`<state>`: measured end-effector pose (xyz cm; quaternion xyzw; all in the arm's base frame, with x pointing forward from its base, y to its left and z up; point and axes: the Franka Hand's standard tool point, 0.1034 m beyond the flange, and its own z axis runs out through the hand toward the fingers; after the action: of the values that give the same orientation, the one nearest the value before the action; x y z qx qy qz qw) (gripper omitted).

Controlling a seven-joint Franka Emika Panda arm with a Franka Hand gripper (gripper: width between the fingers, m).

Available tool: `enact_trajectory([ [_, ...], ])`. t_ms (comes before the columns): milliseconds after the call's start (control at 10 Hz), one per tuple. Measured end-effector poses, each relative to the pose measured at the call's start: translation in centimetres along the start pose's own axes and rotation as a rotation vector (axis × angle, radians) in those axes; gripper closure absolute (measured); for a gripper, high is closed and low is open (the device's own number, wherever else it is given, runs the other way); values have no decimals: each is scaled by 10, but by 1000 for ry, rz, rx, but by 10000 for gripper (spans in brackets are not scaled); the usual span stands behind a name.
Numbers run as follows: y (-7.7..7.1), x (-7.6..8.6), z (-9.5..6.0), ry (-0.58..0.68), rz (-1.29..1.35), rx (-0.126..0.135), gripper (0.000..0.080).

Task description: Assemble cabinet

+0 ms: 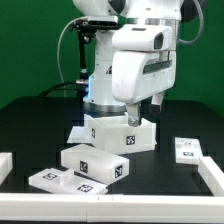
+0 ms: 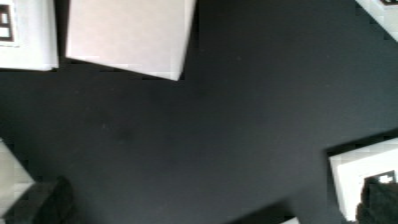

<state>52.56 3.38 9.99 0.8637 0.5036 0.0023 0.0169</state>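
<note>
The biggest cabinet piece, a white box (image 1: pixel 118 133) with a tag on its front, stands mid-table under the arm. A lower white tagged piece (image 1: pixel 95 163) lies in front of it. A small tagged piece (image 1: pixel 187 150) lies at the exterior view's right. My gripper (image 1: pixel 135 114) hangs over bare table beside the box. In the wrist view its dark fingertips (image 2: pixel 43 204) stand far apart with only black table between them, so my gripper (image 2: pixel 210 206) is open and empty. That view also shows a plain white panel (image 2: pixel 128 40), a tagged piece (image 2: pixel 22 35) and a white edge (image 2: pixel 356 165).
The marker board (image 1: pixel 60 180) lies flat at the front on the exterior view's left. White bars sit at the left edge (image 1: pixel 5 164) and the right edge (image 1: pixel 211 178) of the black table. A green wall stands behind the robot.
</note>
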Motion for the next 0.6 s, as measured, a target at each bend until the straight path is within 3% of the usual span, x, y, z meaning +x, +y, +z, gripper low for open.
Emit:
enact_trajectory([
  [200,2,-2,2,4,16,4,2],
  [400,25,-35,20,13,156,38,2],
  [500,32,-48,30,3,169,68,2],
  [600,37,-52,31,-5,181,95,2],
])
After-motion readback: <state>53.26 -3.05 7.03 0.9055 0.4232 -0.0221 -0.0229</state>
